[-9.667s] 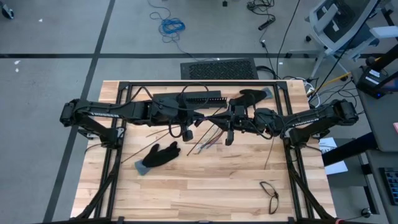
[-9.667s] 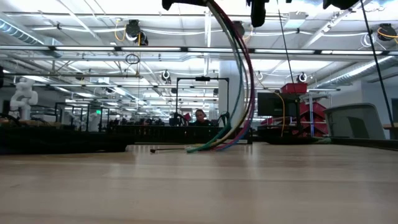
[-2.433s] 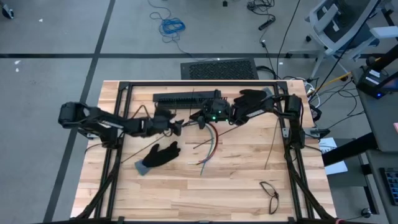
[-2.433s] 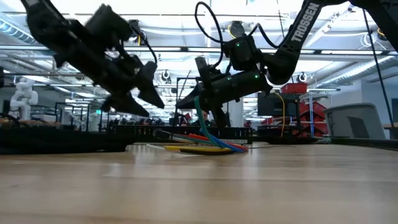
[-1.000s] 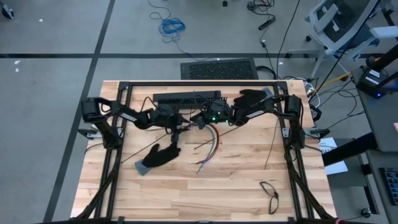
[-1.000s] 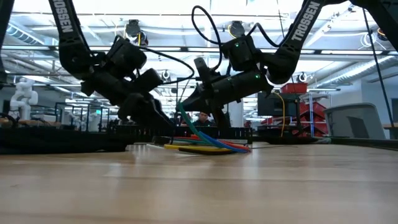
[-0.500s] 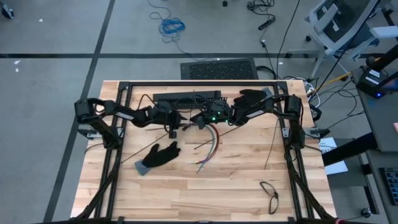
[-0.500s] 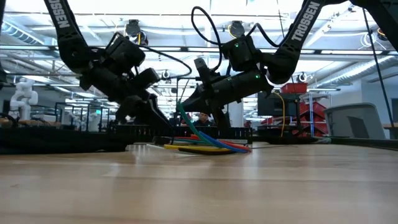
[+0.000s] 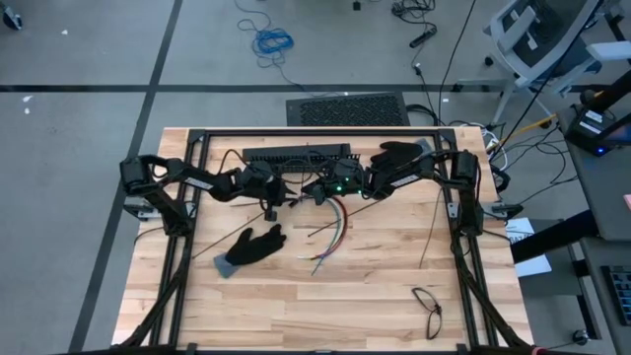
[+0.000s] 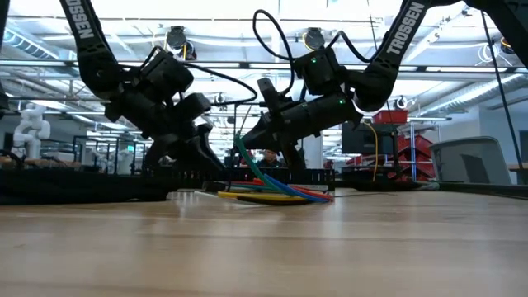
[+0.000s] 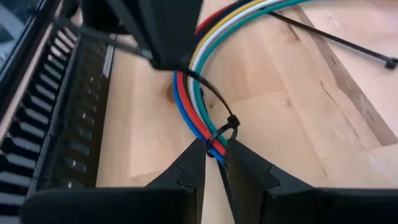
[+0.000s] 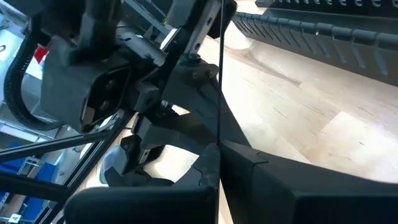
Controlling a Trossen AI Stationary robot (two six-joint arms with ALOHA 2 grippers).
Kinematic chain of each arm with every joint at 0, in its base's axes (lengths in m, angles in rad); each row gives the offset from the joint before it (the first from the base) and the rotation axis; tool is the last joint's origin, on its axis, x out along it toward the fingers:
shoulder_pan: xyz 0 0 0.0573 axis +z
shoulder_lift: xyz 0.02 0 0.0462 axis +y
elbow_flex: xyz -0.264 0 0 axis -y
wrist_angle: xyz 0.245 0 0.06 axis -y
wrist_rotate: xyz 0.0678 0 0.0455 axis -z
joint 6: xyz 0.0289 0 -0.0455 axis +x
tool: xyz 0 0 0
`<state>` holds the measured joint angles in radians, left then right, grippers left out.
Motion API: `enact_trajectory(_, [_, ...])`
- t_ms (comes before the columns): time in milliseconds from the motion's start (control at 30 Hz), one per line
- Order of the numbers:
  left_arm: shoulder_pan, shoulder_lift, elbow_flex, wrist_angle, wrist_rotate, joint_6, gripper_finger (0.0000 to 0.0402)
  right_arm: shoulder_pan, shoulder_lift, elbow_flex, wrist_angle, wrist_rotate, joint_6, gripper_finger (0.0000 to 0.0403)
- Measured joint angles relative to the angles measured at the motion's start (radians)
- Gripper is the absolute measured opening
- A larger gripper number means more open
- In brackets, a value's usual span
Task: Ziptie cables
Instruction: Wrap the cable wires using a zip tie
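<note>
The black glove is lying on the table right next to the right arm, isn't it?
Not quite. The black glove does lie on the table, but on the left arm's side, just below the left gripper, not next to the right arm. The high view shows it. Another dark glove sits by the right arm, near the table's far edge.

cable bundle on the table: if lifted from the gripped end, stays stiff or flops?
Probably flops: the cables curve in a loose arc, so they look flexible. Likely light, being thin wires. A zip tie loops them near the left gripper, so they should move together while the free ends may splay.
</note>
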<state>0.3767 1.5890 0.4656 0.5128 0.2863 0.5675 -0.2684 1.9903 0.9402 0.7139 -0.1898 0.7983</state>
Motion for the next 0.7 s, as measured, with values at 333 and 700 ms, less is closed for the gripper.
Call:
enact_trajectory(333, [-0.057, 0.0, 0.0, 0.004, -0.05, 0.108, 0.0063, -0.001, 0.0, 0.0, -0.007, 0.0, 0.007, 0.0])
enact_trajectory(700, [-0.058, 0.0, 0.0, 0.034, -0.13, 0.154, 0.0063, -0.001, 0.0, 0.0, -0.007, 0.0, 0.02, 0.0])
